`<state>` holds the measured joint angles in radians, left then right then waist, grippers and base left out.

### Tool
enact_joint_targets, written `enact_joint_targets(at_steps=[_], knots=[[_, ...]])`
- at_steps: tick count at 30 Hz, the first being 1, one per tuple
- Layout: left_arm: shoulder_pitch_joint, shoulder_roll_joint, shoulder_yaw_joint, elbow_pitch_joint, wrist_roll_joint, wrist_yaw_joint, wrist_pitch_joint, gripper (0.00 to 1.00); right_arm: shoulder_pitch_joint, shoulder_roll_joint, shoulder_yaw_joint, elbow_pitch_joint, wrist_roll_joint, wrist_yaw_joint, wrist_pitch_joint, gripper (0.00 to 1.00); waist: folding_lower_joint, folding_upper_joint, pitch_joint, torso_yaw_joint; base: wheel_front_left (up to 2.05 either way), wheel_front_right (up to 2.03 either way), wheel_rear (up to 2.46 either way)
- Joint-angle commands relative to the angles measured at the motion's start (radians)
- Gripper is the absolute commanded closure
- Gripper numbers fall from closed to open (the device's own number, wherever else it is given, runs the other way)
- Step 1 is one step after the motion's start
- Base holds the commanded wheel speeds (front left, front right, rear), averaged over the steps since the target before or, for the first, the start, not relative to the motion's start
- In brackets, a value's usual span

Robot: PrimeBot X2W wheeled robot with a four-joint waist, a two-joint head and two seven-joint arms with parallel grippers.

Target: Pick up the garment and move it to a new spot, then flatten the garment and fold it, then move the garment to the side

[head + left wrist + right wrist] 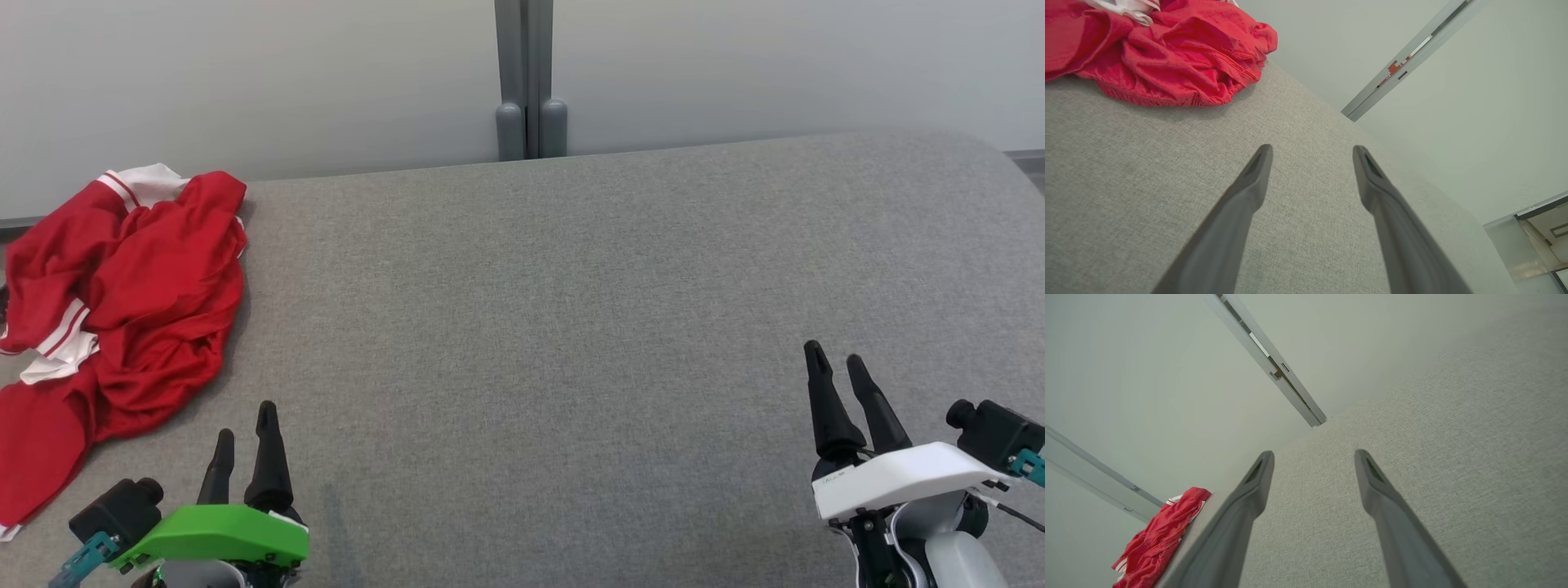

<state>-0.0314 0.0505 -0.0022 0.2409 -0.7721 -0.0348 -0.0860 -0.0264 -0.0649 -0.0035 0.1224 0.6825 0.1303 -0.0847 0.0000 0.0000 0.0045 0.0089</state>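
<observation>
Grey padded surface (571,327) spans frame; red garment (131,302) lies crumpled at left edge. Pickup step not yet begun. Your left gripper (246,420), lower left, and right gripper (833,354), lower right: fingers spread, empty. Next, likely: steer left gripper up-frame onto nearest fold, pinch.
</observation>
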Motion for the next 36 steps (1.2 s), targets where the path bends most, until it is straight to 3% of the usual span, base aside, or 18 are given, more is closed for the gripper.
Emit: enact_joint_targets(at_steps=[1,20,36], knots=[[-0.004,0.011,-0.003,-0.013,0.041,0.004,-0.011,0.0,-0.005,-0.008,0.003,-0.019,-0.04,0.0,-0.012,0.0,0.0,0.0,0.0,0.001,0.0,0.0,0.0],[0.015,0.028,-0.043,-0.024,0.288,0.039,-0.066,0.0,0.013,0.002,0.003,-0.019,-0.295,0.0,-0.067,0.0,0.0,0.0,0.004,0.003,0.0,0.0,0.0],[0.028,0.041,-0.05,-0.008,0.432,0.064,-0.104,0.0,0.022,0.005,-0.003,-0.013,-0.46,0.0,-0.106,0.0,0.0,0.0,0.003,0.005,0.0,0.0,0.0]])
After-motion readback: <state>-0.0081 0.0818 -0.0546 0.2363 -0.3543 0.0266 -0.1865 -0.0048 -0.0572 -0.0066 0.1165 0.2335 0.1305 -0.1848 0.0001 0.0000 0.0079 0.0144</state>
